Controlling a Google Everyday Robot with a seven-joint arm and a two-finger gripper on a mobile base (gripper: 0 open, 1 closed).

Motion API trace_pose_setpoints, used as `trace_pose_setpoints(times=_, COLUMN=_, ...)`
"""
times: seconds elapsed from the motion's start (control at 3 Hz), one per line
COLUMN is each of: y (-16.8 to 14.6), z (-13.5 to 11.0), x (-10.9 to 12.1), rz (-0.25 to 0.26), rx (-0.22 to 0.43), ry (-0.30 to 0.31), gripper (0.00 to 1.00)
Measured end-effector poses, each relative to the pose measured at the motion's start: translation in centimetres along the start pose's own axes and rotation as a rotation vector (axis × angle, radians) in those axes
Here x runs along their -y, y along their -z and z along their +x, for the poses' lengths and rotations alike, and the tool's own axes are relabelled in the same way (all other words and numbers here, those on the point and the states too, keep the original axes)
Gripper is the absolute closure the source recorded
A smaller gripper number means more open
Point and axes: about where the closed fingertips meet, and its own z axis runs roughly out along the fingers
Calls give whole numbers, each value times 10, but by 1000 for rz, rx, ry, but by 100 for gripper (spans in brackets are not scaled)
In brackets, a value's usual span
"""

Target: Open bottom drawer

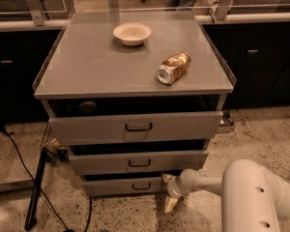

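Note:
The bottom drawer is the narrowest and lowest of three grey drawers, with a small dark loop handle at its centre. A dark gap shows above its front. My gripper is low at the drawer's right end, to the right of the handle. It is on a white arm that comes in from the lower right. Its two cream fingertips stand apart, one up against the drawer's right corner, one pointing down to the floor. It holds nothing.
The mid-sized drawer and the widest drawer sit above. On the cabinet top lie a white bowl and a tipped can. A black stand and cables are on the floor at left. Dark cabinets stand behind.

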Motion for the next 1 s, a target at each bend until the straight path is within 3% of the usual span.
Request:
trace_pose_setpoints(times=0.33, y=-10, z=1, x=-6, rz=-83, rx=-18, ry=-51, gripper=0)
trace_pose_setpoints(times=1.0, y=-7, z=1, x=-13, rz=-144, rx=-15, ry=-94, gripper=0)
